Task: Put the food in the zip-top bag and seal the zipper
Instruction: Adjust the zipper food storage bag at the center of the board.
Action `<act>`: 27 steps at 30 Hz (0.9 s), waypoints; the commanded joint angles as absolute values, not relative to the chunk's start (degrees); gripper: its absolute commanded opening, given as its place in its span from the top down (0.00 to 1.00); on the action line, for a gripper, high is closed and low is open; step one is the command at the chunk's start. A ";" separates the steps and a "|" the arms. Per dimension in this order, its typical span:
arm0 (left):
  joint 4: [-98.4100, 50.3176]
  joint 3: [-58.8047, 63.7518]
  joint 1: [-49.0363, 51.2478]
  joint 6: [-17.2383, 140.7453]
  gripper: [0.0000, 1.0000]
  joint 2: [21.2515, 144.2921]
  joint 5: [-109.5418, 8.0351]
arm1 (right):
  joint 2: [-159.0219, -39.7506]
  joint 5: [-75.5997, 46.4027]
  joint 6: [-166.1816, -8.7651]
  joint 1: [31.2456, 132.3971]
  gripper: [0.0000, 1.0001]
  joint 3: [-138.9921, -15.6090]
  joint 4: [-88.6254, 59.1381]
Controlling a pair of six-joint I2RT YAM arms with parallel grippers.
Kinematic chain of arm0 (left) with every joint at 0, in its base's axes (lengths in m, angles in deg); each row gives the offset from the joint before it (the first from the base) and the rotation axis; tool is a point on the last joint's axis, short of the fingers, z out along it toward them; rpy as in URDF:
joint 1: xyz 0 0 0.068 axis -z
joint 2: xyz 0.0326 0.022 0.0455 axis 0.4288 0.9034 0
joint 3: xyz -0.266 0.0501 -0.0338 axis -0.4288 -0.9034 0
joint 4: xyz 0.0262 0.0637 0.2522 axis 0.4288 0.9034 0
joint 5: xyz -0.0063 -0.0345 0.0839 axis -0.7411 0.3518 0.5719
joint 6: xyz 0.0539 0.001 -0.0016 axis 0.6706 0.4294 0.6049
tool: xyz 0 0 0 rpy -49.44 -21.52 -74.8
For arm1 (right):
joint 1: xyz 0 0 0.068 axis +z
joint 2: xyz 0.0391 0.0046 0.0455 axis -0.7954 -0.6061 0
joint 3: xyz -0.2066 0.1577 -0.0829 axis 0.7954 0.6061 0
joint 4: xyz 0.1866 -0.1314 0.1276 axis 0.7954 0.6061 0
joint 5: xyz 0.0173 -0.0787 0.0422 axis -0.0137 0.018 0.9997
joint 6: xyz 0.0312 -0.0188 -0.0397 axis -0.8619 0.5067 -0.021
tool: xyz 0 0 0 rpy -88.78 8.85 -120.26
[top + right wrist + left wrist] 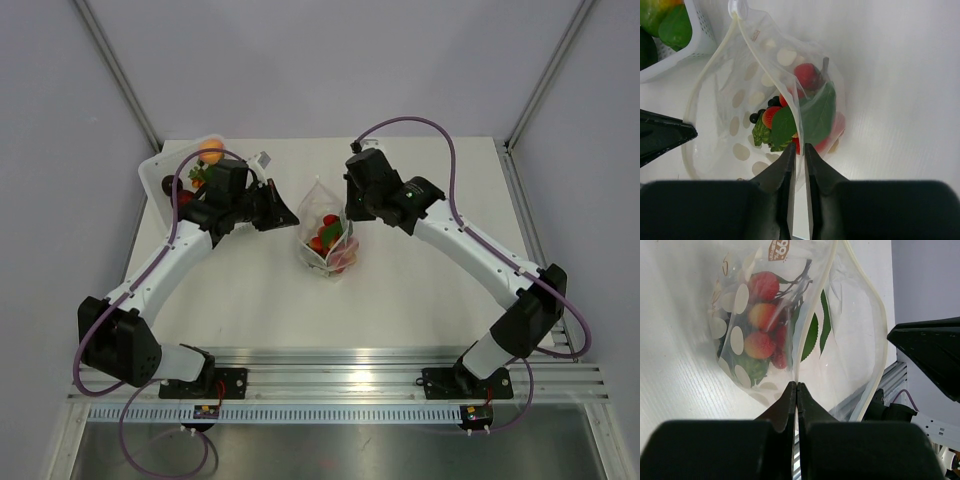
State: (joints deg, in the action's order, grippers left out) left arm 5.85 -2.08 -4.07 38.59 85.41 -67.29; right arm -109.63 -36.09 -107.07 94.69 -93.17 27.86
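Observation:
The zip-top bag [320, 203] stands at the table's middle, mouth open, held between my two grippers. Inside it lie red, green and dark food pieces [326, 240]. My left gripper [293, 220] is shut on the bag's left rim; in the left wrist view its jaws [797, 386] pinch the plastic edge, with red fruit [761, 287] beyond. My right gripper [352, 222] is shut on the right rim; in the right wrist view [799, 147] the plastic runs between the jaws. The zipper strip [884, 325] curves round the open mouth and also shows in the right wrist view [707, 67].
A white tray [158, 178] stands at the back left, holding an orange piece [210, 152] and other food; its corner with green pieces [671, 26] shows in the right wrist view. The aluminium rail [330, 375] runs along the near edge.

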 commanded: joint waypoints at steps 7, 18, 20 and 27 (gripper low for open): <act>4.95 0.62 -3.95 39.41 1.00 84.09 -67.63 | -109.80 -33.49 -107.29 94.53 0.55 -93.95 28.35; 4.78 0.35 -3.95 39.06 1.00 83.66 -67.72 | -112.96 -34.46 -106.50 94.53 0.69 -93.95 28.43; 4.95 0.44 -3.95 39.14 1.00 83.48 -67.72 | -113.23 -34.46 -106.59 94.44 0.78 -93.95 28.17; 6.09 4.29 -3.95 38.79 1.00 83.74 -69.91 | -110.60 -38.13 -105.18 94.53 1.00 -99.55 29.83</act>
State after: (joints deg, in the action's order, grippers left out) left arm 6.70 -1.14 -4.07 38.59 85.41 -67.62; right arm -113.35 -34.95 -106.55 94.69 -94.00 28.65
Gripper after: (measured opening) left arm 0.005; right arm 0.011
